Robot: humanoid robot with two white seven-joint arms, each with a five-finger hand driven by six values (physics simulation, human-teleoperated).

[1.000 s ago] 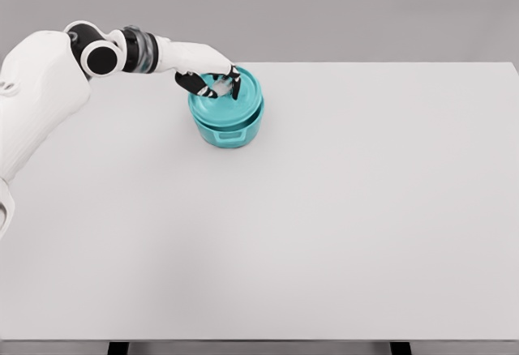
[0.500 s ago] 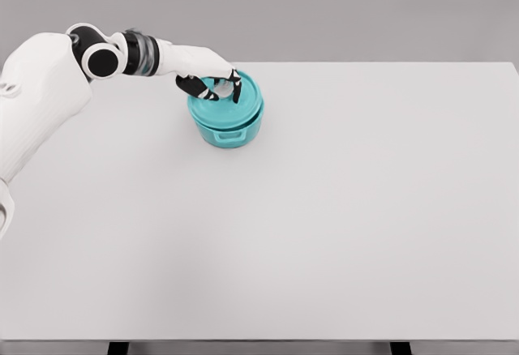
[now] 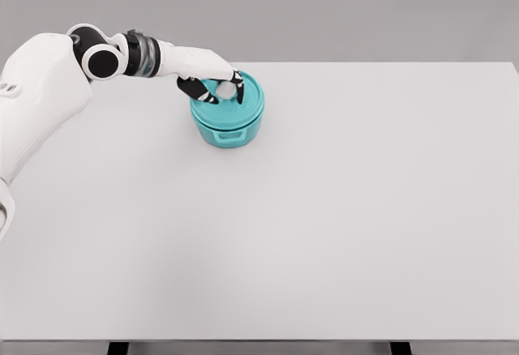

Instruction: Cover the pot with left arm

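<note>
A teal pot (image 3: 229, 130) stands on the white table (image 3: 324, 209) at the back left. A teal lid (image 3: 250, 96) lies flat on its rim. In the lid's middle is a pale round knob (image 3: 226, 91). My left hand (image 3: 217, 89) reaches in from the left and sits over the lid, its dark fingers curled around the knob. The right arm does not show.
Grey wall runs behind the table's far edge. Two dark table legs (image 3: 118, 348) show under the front edge.
The lid has settled level on the pot; a second ago it sat slightly tilted and off to the left. The hand shifted a little right with it.
</note>
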